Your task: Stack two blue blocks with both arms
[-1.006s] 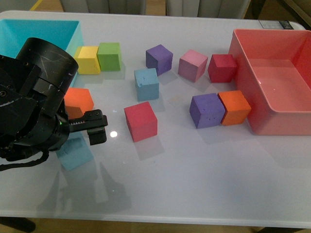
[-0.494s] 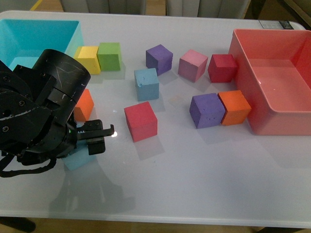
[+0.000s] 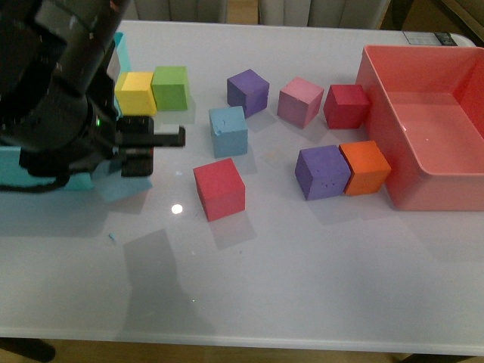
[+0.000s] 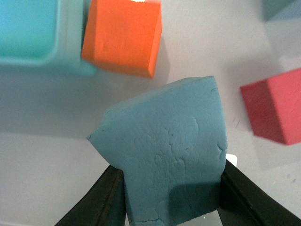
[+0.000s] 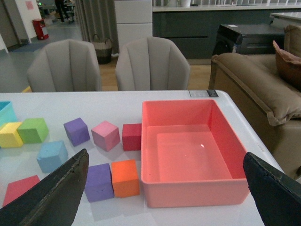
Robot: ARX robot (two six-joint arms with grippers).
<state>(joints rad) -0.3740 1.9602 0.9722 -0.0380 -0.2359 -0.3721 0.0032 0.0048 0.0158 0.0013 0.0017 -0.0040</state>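
Bright even light, soft shadows, small glare on glossy table (image 3: 318,265)

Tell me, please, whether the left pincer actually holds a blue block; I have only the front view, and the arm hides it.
Observer: Yes. The left wrist view shows the left pincer shut on a blue block, clamped on both sides.
Operator: Thanks. Where is the right pincer?
Observer: In the right wrist view the right pincer is open and empty, raised above the table, facing the pink bin.
Operator: Does the left arm hide anything else from me?
Observer: An orange block, close beside the teal bin.
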